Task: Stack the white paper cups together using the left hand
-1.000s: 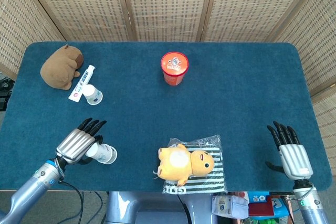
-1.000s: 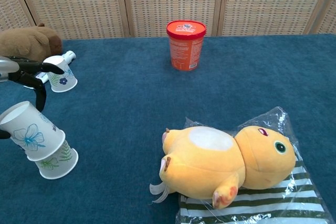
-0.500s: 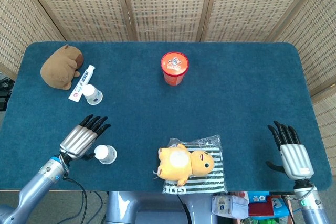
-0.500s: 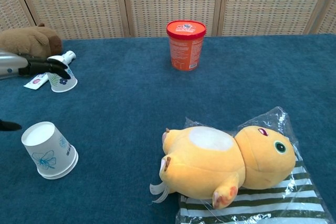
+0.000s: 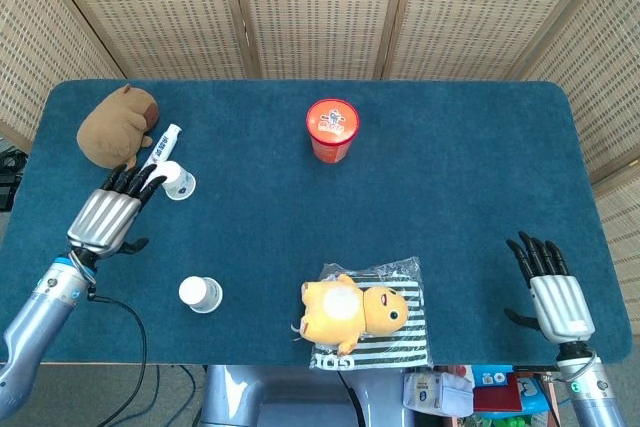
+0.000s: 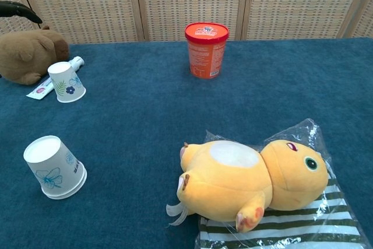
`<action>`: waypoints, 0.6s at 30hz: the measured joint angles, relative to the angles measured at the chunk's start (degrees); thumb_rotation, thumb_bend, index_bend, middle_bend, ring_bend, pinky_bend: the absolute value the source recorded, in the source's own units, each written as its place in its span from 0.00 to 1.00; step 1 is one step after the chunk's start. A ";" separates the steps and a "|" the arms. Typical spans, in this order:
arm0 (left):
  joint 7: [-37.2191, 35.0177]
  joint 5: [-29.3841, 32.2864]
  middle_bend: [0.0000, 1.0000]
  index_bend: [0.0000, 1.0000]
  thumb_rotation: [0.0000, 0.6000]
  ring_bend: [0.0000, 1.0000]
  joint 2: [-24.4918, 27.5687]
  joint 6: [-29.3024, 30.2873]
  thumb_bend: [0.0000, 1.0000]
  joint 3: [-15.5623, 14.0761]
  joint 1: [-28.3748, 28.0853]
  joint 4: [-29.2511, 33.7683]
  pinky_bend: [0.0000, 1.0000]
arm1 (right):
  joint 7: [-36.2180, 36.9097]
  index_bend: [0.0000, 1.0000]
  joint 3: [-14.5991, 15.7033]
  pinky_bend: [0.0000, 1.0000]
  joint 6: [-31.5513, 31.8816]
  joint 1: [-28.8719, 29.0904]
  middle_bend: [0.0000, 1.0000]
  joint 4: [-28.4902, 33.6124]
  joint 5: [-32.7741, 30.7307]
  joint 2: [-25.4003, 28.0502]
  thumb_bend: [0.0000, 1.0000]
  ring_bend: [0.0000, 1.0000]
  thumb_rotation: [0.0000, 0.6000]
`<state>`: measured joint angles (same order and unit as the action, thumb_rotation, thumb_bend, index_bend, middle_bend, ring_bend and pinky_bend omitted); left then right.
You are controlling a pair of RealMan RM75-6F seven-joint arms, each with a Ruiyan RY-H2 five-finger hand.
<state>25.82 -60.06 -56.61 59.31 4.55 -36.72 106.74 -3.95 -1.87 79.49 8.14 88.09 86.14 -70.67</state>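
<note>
Two white floral paper cups stand upside down as one stack [image 5: 200, 294] near the table's front left, seen large in the chest view [image 6: 53, 167]. A third upside-down cup [image 5: 178, 181] [image 6: 66, 81] stands further back by the toothpaste tube. My left hand [image 5: 108, 212] hovers just left of that third cup, holding nothing, its fingers stretched out with the tips close to the cup. The chest view shows only a dark fingertip [image 6: 17, 9] at its top left corner. My right hand [image 5: 550, 287] rests at the front right edge with its fingers spread and nothing in it.
A brown plush [image 5: 118, 125] and a toothpaste tube [image 5: 160, 150] lie at the back left. A red tub [image 5: 332, 129] stands mid-back. A yellow plush [image 5: 355, 312] lies on a striped plastic bag [image 5: 400, 342] at the front centre.
My left hand let go of the upper cup, which settled onto the lower one, then rose and moved back towards the single cup. The right hand stayed still.
</note>
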 measured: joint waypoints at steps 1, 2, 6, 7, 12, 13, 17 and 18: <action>0.03 1.06 0.00 0.07 1.00 0.00 -0.31 -0.43 0.24 0.28 -0.32 -1.02 0.00 | -0.02 0.00 -0.02 0.00 -0.07 0.01 0.00 -0.04 -0.09 -0.02 0.00 0.00 1.00; 0.12 2.51 0.00 0.07 1.00 0.00 -0.82 -1.03 0.24 0.64 -0.77 -2.42 0.00 | -0.04 0.00 -0.03 0.00 -0.12 0.02 0.00 -0.09 -0.16 -0.04 0.00 0.00 1.00; 1.10 8.01 0.00 0.07 1.00 0.00 -3.27 -3.15 0.24 1.70 -2.63 -8.01 0.00 | -0.16 0.00 -0.12 0.00 -0.64 0.16 0.00 -0.46 -0.60 -0.23 0.00 0.00 1.00; 1.53 9.55 0.00 0.07 1.00 0.00 -4.03 -3.66 0.24 1.93 -3.18 -9.54 0.00 | -0.20 0.00 -0.15 0.00 -0.69 0.19 0.00 -0.53 -0.69 -0.28 0.00 0.00 1.00; 4.05 18.13 0.00 0.07 1.00 0.00 -8.20 -6.64 0.24 3.21 -6.46 -16.99 0.00 | -0.34 0.00 -0.24 0.00 -1.27 0.35 0.00 -0.85 -1.21 -0.45 0.00 0.00 1.00; 4.46 19.39 0.00 0.07 1.00 0.00 -8.87 -7.19 0.24 3.39 -7.05 -18.07 0.00 | -0.39 0.00 -0.26 0.00 -1.46 0.40 0.00 -0.97 -1.37 -0.52 0.00 0.00 1.00; 5.88 24.49 0.00 0.07 1.00 0.00 -11.81 -10.06 0.24 4.04 -9.57 -22.83 0.00 | -0.41 0.00 -0.42 0.00 -2.01 0.56 0.00 -1.54 -2.03 -0.77 0.00 0.00 1.00; 6.15 25.62 0.00 0.07 1.00 0.00 -12.50 -10.72 0.24 4.12 -10.15 -23.92 0.00 | -0.38 0.00 -0.49 0.00 -2.13 0.60 0.00 -1.71 -2.20 -0.85 0.00 0.00 1.00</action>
<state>31.97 -34.44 -69.10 48.59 8.67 -46.87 82.82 -4.32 -2.36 77.37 8.74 86.39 83.95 -71.52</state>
